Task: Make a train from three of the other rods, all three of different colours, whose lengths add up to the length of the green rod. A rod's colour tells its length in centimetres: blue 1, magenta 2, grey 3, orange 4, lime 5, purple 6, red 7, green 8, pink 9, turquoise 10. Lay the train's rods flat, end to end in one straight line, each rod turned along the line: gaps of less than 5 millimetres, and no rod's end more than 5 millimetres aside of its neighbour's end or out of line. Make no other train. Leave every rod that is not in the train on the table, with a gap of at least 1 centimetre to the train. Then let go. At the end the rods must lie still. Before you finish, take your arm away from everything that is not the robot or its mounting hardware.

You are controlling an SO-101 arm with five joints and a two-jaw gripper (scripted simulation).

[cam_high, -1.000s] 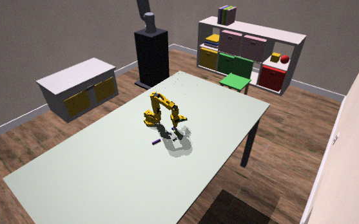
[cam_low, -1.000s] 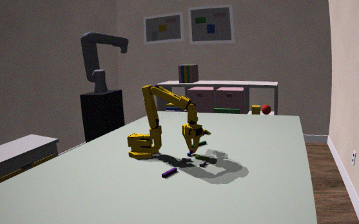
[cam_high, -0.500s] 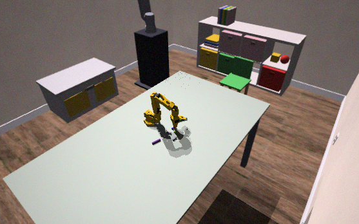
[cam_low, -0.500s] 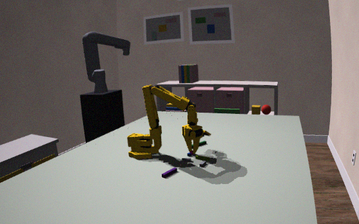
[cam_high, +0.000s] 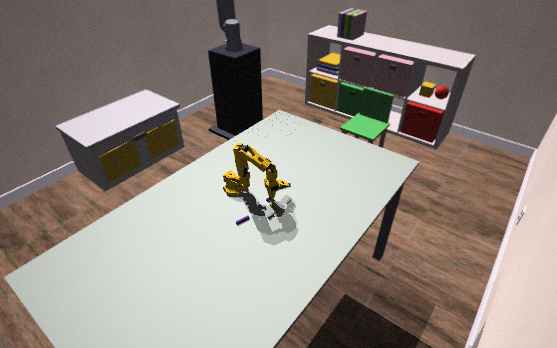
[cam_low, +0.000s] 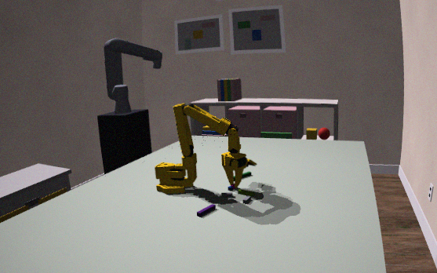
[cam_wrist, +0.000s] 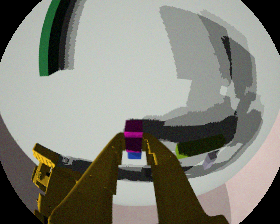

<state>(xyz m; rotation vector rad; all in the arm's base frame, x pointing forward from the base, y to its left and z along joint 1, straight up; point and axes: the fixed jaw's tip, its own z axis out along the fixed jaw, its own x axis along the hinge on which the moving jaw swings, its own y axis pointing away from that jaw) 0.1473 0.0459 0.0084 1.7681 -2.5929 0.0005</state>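
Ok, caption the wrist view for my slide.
Yellow claw closed at a short magenta rod, a small blue rod and a lime rod nearby.

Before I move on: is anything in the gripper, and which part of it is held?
Yes, the magenta rod is pinched by its sides between the gripper's fingertips. Whether that is mid-length or nearer one end, I can't tell.
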